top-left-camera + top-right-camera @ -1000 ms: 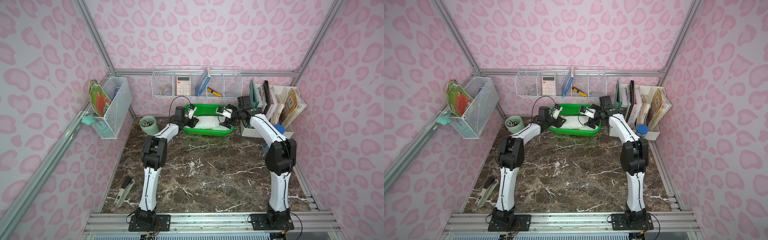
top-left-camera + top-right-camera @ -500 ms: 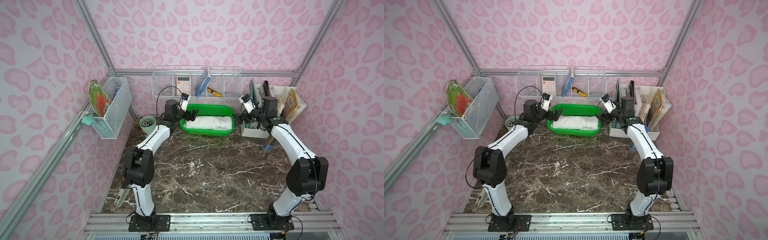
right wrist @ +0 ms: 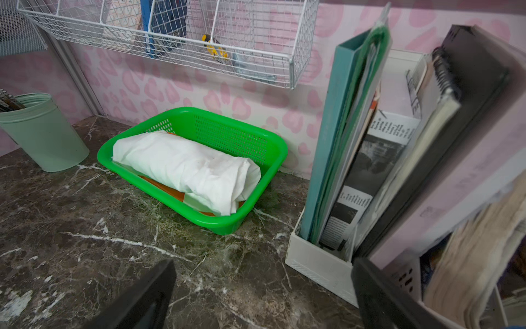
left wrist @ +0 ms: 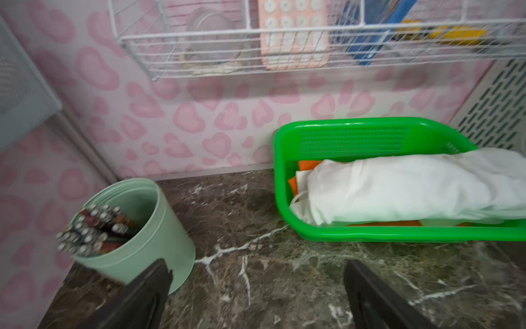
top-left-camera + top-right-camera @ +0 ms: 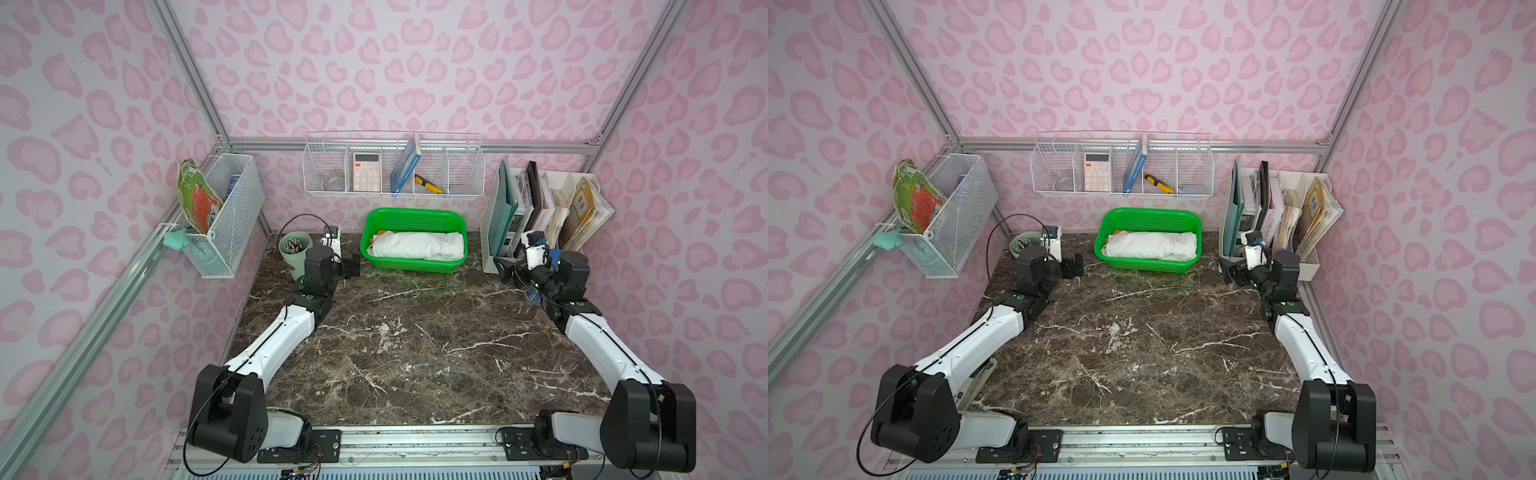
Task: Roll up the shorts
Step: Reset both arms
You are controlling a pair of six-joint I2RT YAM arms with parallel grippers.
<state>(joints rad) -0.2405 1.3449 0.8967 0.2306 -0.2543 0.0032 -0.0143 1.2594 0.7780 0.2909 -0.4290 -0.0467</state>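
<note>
The rolled white fabric shorts (image 5: 417, 246) lie on an orange cloth (image 4: 308, 165) in the green plastic mesh basket (image 5: 411, 214) at the back edge of the dark marble table (image 5: 415, 353). The left gripper (image 4: 256, 267) and right gripper (image 3: 263, 266) gape wide, both empty.

Both arms have drawn back from the green plastic mesh basket (image 5: 415, 266). The rolled white fabric shorts (image 5: 417, 245) now lie released, ahead and between the left gripper (image 4: 256, 266), opened wide, and the right gripper (image 3: 264, 265).
</note>
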